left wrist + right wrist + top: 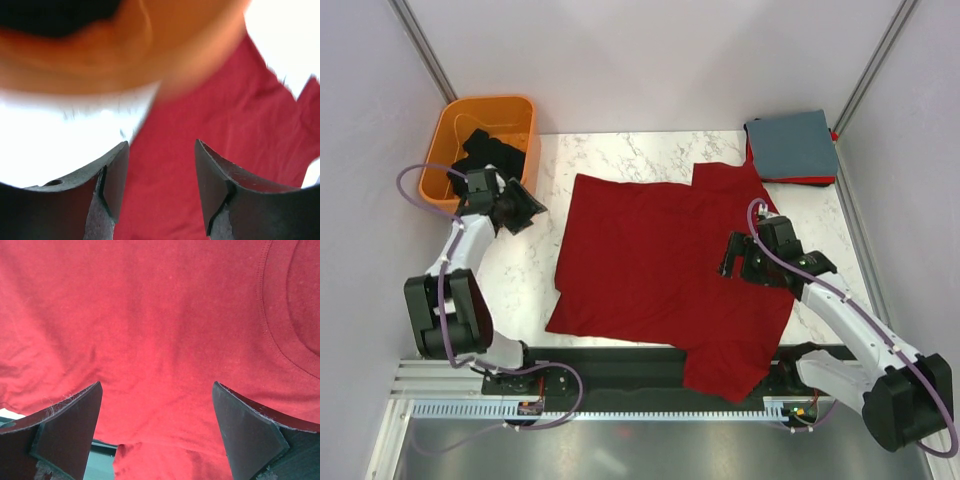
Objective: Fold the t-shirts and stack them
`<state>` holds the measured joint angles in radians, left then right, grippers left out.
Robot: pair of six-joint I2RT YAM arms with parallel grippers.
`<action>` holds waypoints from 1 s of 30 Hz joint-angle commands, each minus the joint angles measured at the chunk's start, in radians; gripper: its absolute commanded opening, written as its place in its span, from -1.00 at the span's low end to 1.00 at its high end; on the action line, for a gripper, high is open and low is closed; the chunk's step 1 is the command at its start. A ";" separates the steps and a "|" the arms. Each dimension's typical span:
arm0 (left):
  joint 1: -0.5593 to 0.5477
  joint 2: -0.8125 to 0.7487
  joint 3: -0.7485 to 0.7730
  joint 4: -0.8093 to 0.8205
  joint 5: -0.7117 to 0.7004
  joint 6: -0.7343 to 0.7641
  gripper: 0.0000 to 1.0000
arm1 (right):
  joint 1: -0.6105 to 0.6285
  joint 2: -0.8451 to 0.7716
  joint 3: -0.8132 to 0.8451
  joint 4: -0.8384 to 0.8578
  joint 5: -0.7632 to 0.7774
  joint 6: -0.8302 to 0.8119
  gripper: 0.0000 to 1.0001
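Right claw [156, 387] sits closest to its wrist camera, jaws spread wide with nothing between them. It hovers just above red cloth. A curved neckline seam runs down the upper right of that view.

Across the scene lies the white marble surface [520, 280], and most of its middle is covered by the dark red t-shirt [650, 260]. This shirt is laid out mostly flat. One sleeve reaches toward the far right corner, and the near right part hangs past the front edge over the black base rail. From above, the right claw is over the shirt's right side, near that sleeve.

At the far left corner stands the orange plastic basket [485, 102], with a black t-shirt [490, 150] bunched inside.

At the far right corner rests the grey-blue folded t-shirt [792, 145]. It lies on top of a red folded t-shirt [800, 181], of which only a thin edge shows. The dark red shirt's sleeve comes just beside this stack.

Left claw [161, 145] is between the basket and the left edge of the dark red t-shirt. Its jaws stand partly apart and grip nothing. Its wrist view is blurred, with the basket's rim above and red cloth beyond the gap.
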<state>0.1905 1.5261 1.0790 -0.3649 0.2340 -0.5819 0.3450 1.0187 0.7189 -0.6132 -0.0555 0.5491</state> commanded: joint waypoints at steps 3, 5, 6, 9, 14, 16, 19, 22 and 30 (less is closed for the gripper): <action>-0.074 -0.283 -0.233 -0.040 -0.007 -0.058 0.24 | 0.003 0.067 0.065 0.026 0.048 0.011 0.96; -0.137 -0.348 -0.309 -0.026 -0.047 -0.107 0.24 | 0.005 0.101 0.102 0.021 0.109 0.017 0.96; -0.231 -0.374 -0.320 -0.008 -0.056 -0.111 0.26 | 0.005 0.116 0.114 0.023 0.132 0.032 0.96; -0.385 -0.286 -0.269 0.023 -0.074 -0.116 0.31 | 0.003 0.227 0.186 0.024 0.221 0.032 0.96; -0.468 -0.036 -0.053 0.006 -0.105 -0.069 0.34 | -0.009 0.501 0.388 0.001 0.298 -0.044 0.96; -0.470 0.099 0.017 0.000 -0.095 -0.053 0.34 | -0.044 0.575 0.466 0.006 0.296 -0.067 0.96; -0.470 0.262 0.160 -0.020 -0.085 -0.038 0.34 | -0.093 0.725 0.571 0.010 0.263 -0.089 0.96; -0.470 0.403 0.313 -0.052 -0.117 -0.032 0.34 | -0.103 0.860 0.686 0.003 0.278 -0.113 0.96; -0.405 0.591 0.463 -0.149 -0.220 -0.093 0.29 | -0.101 1.213 1.017 -0.059 0.212 -0.141 0.96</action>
<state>-0.2588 2.0773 1.5032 -0.4675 0.0811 -0.6556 0.2356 2.1513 1.6417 -0.6498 0.1799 0.4370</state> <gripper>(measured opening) 0.651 0.982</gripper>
